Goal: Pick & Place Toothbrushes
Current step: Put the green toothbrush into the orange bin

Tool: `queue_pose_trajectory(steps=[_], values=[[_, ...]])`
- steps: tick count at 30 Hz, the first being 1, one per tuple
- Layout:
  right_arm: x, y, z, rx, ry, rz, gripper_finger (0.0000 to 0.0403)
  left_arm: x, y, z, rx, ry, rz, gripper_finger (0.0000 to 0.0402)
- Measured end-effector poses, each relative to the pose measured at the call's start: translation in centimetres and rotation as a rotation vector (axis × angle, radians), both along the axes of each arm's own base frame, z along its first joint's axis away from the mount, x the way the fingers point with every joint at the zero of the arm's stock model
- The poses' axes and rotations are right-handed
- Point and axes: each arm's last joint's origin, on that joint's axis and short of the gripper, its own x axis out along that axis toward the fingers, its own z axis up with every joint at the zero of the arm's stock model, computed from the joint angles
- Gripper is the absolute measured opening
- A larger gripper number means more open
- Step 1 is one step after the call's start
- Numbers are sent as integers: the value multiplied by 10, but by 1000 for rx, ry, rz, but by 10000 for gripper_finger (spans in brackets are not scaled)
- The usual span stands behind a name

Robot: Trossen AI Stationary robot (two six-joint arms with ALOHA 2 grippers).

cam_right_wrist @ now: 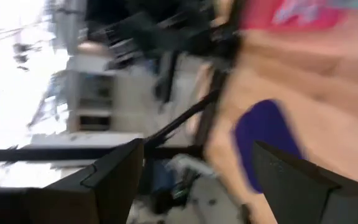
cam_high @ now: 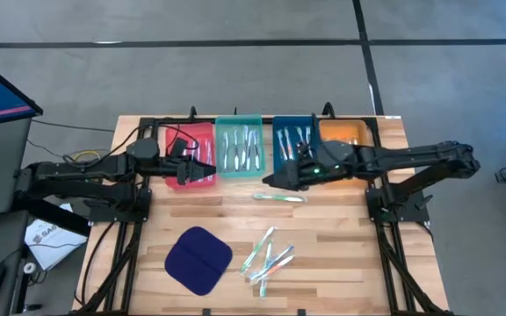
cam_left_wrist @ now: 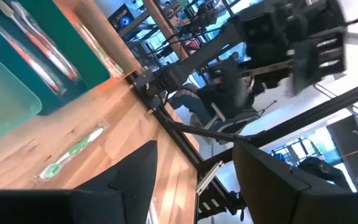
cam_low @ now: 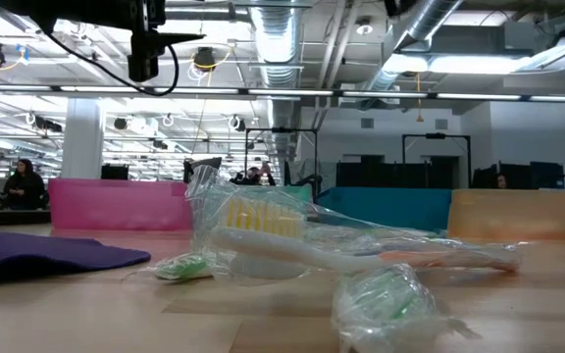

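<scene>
The thin whitish toothbrushes in clear wrappers lie in three places. A loose cluster of wrapped toothbrushes (cam_high: 266,256) with green and teal accents sits on the near part of the light wooden table (cam_high: 341,254), just beside the dark blue rounded cloth pad (cam_high: 198,261). One single wrapped toothbrush with a green handle (cam_high: 279,198) lies alone mid-table, just in front of the trays. The rest are sorted into the row of four plastic trays at the far edge: the red tray (cam_high: 202,140) shows a few sticks, partly hidden by the left arm; the teal tray (cam_high: 239,149) holds a good handful laid lengthwise; the blue tray (cam_high: 285,140) holds several more; what the orange tray (cam_high: 348,133) holds I cannot tell.

No writing on the toothbrushes or trays can be read — a paper sheet (cam_high: 49,235) off the table's left edge carries print too small to make out.

The left gripper (cam_high: 207,173) hovers over the near end of the red tray, its jaws standing partly apart with nothing between them; in its wrist view the lone green toothbrush lies on the table beyond the dark fingers (cam_left_wrist: 132,177), well apart. The right gripper (cam_high: 271,181) hangs at the near end of the blue tray, near the single toothbrush but not touching it — jaws wide apart and empty.
</scene>
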Motion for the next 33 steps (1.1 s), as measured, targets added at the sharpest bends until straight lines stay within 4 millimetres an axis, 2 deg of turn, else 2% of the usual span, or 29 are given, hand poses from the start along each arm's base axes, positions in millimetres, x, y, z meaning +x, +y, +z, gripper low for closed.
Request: queue_pose_trajectory(steps=[3, 8, 15, 19, 23, 25, 27, 30, 33], values=[[13, -4, -18, -50, 88, -64, 291, 0, 0, 0, 3, -1, 1, 204], [39, -3, -69, -32, 315, -101, 291, 0, 1, 1, 8, -8, 21, 204], [68, 17, -123, 40, 460, -103, 291, 0, 0, 1, 10, -9, 20, 204], [75, 13, -142, 4, 510, -142, 291, 1, -2, 1, 12, -10, 22, 204], [77, 10, -139, -52, 528, -219, 281, 1, -3, 2, 16, -12, 37, 204], [75, 8, -135, -73, 564, -232, 260, 1, -3, 2, 17, -14, 38, 204], [71, 4, -134, -113, 634, -243, 223, 1, -2, 2, 18, -14, 42, 204], [63, -3, -138, -192, 742, -221, 140, 1, -2, 2, 18, -14, 45, 204], [64, -6, -138, -254, 746, -173, 46, 1, -2, 2, 18, -14, 44, 204]])
